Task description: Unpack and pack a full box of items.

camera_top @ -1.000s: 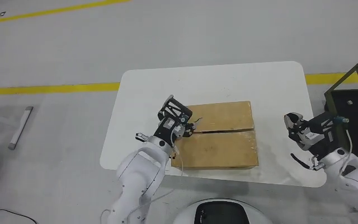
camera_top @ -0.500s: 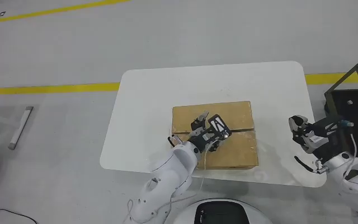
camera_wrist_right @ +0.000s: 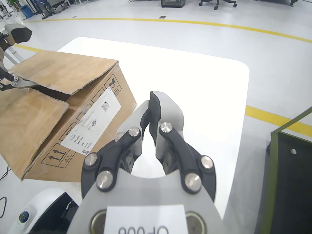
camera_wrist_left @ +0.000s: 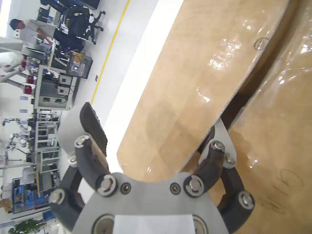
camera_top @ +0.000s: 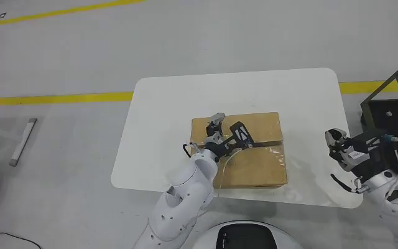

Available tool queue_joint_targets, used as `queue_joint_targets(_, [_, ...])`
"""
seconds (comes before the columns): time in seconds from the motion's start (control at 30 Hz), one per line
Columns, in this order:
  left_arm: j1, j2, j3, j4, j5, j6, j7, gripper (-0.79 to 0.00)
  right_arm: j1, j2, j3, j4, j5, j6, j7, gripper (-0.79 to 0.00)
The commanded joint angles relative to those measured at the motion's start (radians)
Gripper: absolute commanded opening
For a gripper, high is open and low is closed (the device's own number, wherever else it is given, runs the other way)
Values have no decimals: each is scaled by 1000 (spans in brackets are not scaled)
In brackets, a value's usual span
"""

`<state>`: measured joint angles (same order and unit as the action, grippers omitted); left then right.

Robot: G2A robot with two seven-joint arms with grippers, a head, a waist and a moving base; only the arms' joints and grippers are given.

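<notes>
At the centre of the white rounded bench (camera_top: 161, 106) sits the brown cardboard box (camera_top: 258, 127). The left end effector (camera_top: 228, 126), fingers spread, straddles its 12 o'clock flap. The right end effector (camera_wrist_right: 151, 113), clenched empty, hangs near 3 o'clock.

Box (camera_top: 249, 163) on bench (camera_top: 161, 124), centred left to right, toward near edge | left end effector (camera_top: 227, 126) over box's left end, straddling far flap (camera_top: 258, 127), one finger beneath it | right end effector (camera_wrist_right: 150, 109) right of box, apart, at bench's right edge
</notes>
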<state>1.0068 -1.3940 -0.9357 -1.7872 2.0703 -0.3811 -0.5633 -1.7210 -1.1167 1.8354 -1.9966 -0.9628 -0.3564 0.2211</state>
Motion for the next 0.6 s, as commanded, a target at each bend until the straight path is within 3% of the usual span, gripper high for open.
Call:
queue_joint_targets(0.0, [-3, 0, -1, 6, 34, 20, 38, 0, -1, 0, -2, -1, 1, 0, 1, -785])
queue_joint_targets(0.03, [-3, 0, -1, 8, 41, 28, 51, 0, -1, 0, -2, -1, 1, 0, 2, -785])
queue_joint_targets(0.1, [-3, 1, -1, 9, 60, 40, 85, -591, 0, 0, -6, -1, -1, 0, 1, -785])
queue_joint_targets(0.13, [0, 1, -3, 8, 65, 50, 103, -785, 1, -1, -7, 0, -2, 0, 1, -785])
queue_joint_targets(0.57, [29, 15, -13, -15, 109, -53, 278, -785, 5, -2, -23, 2, -6, 3, 0, -785])
